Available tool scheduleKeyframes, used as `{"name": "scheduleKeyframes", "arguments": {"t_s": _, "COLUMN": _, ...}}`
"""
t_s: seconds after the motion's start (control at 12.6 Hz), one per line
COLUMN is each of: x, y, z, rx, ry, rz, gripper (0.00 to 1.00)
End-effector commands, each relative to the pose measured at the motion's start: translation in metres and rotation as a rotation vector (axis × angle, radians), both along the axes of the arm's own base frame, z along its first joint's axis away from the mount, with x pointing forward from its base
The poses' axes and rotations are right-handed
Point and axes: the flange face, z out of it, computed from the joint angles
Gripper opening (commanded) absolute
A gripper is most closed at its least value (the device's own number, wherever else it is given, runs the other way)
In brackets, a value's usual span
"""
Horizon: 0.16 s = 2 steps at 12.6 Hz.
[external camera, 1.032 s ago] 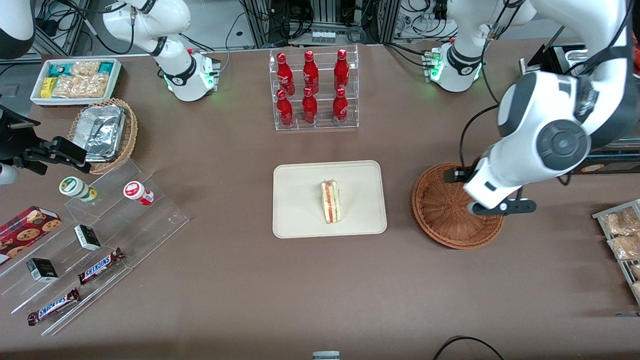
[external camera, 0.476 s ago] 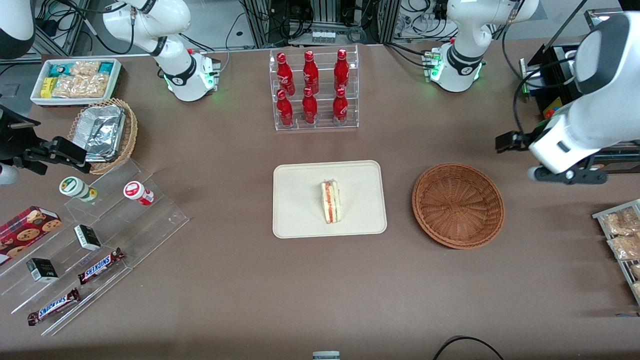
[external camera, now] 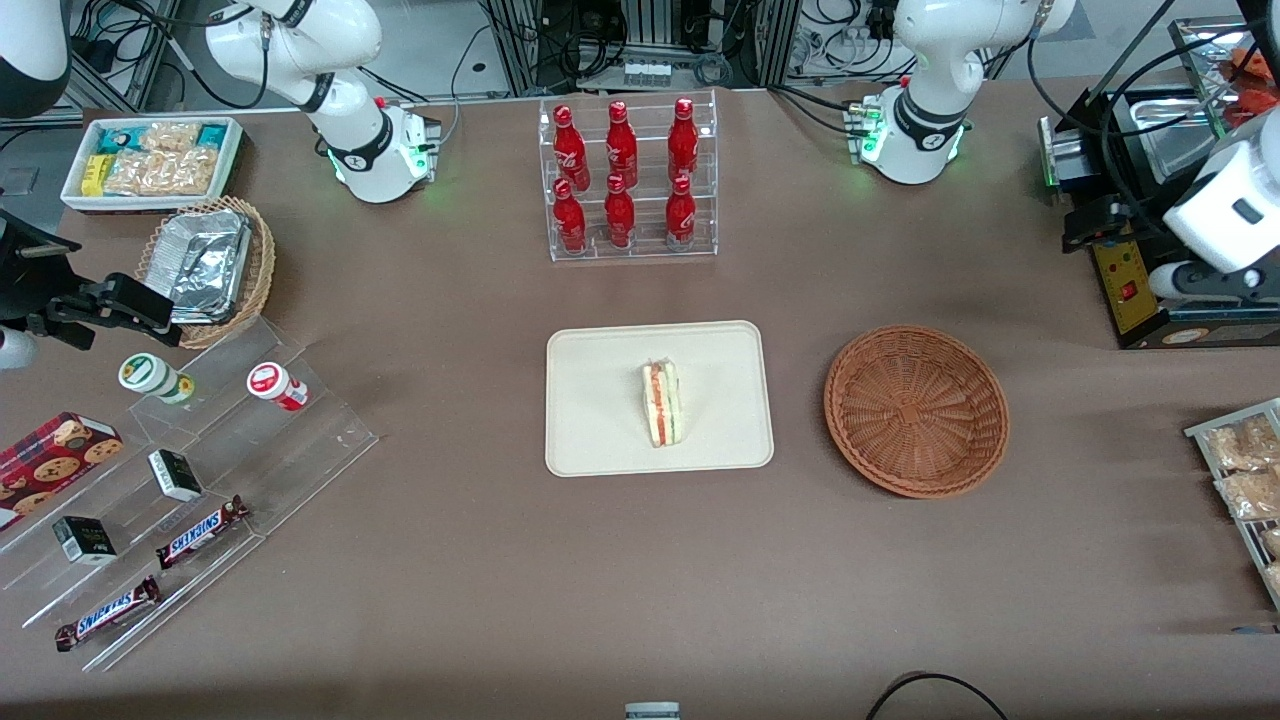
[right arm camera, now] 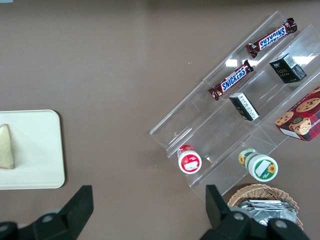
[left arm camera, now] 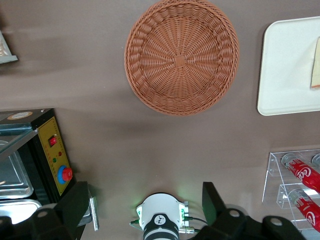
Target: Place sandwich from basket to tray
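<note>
Hidden or cut off first:
- You only get part of the working arm in the front view. It runs off the frame edge at the upper right, and the fingers aren't readable there.
- In the left wrist view the tray (left arm camera: 287,65) is clipped by the frame edge. The sandwich (left arm camera: 315,70) shows only as a pale sliver.
- That view also catches just three bottles of the rack, all cut off.

Gripper (left arm camera: 144,187):
- The wrist view shows the fingers (left arm camera: 76,202) spread wide with nothing between them.
- It hangs high at the working arm's end of the table, by the black box with the yellow panel (external camera: 1125,280).
- It is well apart from the basket (external camera: 916,410) and farther from the front camera than the basket is.

Task item: the sandwich (external camera: 661,403) lies on the tray (external camera: 600,440) at the centre of the front frame, filling edge up. The basket is beside the tray, not touching it.

Counts:
- 1 sandwich
- 1 tray
- 1 reddish-brown basket
- 6 red bottles in the clear rack (external camera: 628,180), top centre, in two rows of three
- 2 Snickers bars (external camera: 200,530) on the clear stepped stand toward the parked arm's end
</note>
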Motion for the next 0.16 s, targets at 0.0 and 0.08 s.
{"name": "scheduleKeyframes", "arguments": {"t_s": 0.0, "x": -0.0056, "y": -0.0003, "z": 0.0096, "rx": 0.017, "ry": -0.014, "rz": -0.013, "gripper": 1.00}}
{"name": "scheduleKeyframes", "arguments": {"t_s": 0.08, "x": -0.0061, "y": -0.0002, "z": 0.0121, "rx": 0.019, "ry": -0.022, "rz": -0.013, "gripper": 1.00}}
